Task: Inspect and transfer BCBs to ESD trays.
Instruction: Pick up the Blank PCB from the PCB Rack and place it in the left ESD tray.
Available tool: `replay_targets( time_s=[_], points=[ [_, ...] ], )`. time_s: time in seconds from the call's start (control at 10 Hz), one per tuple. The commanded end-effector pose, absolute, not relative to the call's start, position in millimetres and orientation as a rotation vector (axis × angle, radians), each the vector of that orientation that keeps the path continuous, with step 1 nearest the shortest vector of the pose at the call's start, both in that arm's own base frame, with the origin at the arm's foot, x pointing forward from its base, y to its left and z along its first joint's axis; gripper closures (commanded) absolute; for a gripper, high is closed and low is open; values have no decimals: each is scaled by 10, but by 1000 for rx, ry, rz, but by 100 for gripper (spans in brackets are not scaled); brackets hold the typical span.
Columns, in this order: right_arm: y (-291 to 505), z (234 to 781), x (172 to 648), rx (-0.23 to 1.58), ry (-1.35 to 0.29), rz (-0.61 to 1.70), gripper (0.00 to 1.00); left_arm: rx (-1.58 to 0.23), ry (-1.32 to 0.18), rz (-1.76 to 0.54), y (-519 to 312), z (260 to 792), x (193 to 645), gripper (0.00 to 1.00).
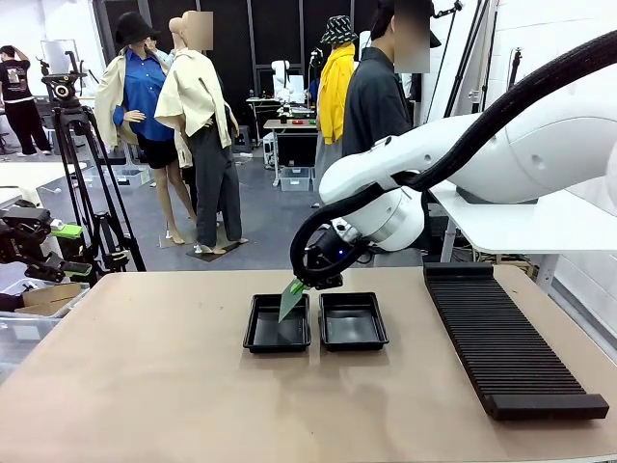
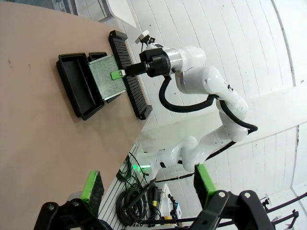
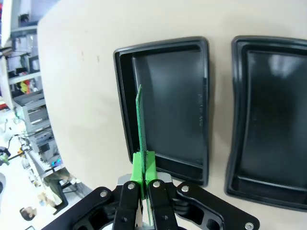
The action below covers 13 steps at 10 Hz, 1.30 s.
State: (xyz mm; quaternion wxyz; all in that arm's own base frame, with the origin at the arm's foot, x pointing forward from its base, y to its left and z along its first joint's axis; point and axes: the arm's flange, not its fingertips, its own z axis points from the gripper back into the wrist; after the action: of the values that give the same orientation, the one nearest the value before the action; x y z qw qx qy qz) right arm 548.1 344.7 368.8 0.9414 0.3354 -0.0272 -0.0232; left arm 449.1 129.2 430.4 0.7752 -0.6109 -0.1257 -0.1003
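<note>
My right gripper (image 1: 307, 282) is shut on the top edge of a green BCB (image 1: 291, 301), which hangs tilted over the left ESD tray (image 1: 254, 334). The second black ESD tray (image 1: 353, 321) lies right beside it and holds nothing. From the right wrist, the BCB (image 3: 140, 120) is edge-on between the green pads (image 3: 143, 165), above the near side of the left ESD tray (image 3: 172, 96); the other ESD tray (image 3: 273, 120) is to its right. In the left wrist view, my left gripper (image 2: 147, 173) stands open, far from the BCB (image 2: 103, 76) and the trays (image 2: 72, 84).
A long black ribbed rack (image 1: 506, 338) lies along the table's right side. A person in a dark shirt (image 1: 374, 101) stands at the far edge. A camera tripod (image 1: 82, 183) stands off the table's far left. The tan tabletop (image 1: 154, 386) is bare in front.
</note>
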Motion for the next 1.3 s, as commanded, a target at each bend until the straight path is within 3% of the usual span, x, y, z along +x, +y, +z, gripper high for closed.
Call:
replay_targets(
  time_s=[0.0, 1.2],
  points=[
    [3589, 3602, 5532, 729, -81, -73, 100, -1318, -284, -211, 1305, 4311, 4492, 0],
    [3759, 3361, 5628, 718, -59, -77, 100, -1318, -284, -211, 1305, 4311, 4492, 0]
  ],
)
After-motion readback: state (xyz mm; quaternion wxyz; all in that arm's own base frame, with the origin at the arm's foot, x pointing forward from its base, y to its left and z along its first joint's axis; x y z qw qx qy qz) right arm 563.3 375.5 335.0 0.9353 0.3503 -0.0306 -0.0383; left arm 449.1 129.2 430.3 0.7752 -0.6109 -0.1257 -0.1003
